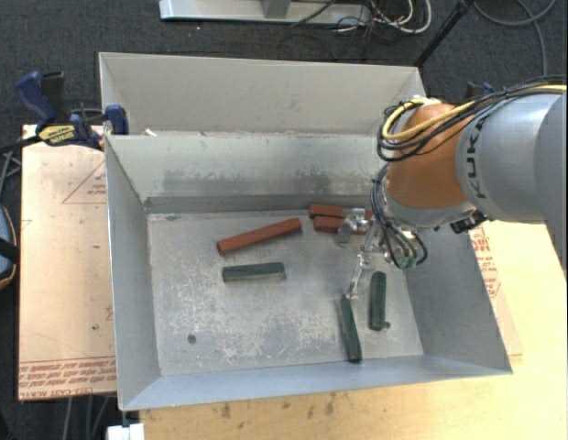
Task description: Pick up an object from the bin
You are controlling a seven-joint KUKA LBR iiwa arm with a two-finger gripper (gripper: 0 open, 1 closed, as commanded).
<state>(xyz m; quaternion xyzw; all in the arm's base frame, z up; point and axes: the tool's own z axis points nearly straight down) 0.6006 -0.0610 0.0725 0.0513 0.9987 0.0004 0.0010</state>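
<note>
Grey bin (pixel 266 168), red-brown bar (pixel 259 236), dark green bar (pixel 253 272), orange wrist cover (pixel 431 168)

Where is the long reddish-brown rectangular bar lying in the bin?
In the camera view, the long reddish-brown rectangular bar lies mid-bin, just above a dark green block, left of the gripper.

long reddish-brown bar (pixel 259 236) lying tilted, left end lower. short dark green block (pixel 253 272) just below it, apart, nearly level. small reddish-brown piece (pixel 326 213) near bar's right end, slightly higher. dark floor (pixel 46 26) around; cables (pixel 408 7) at top.
</note>
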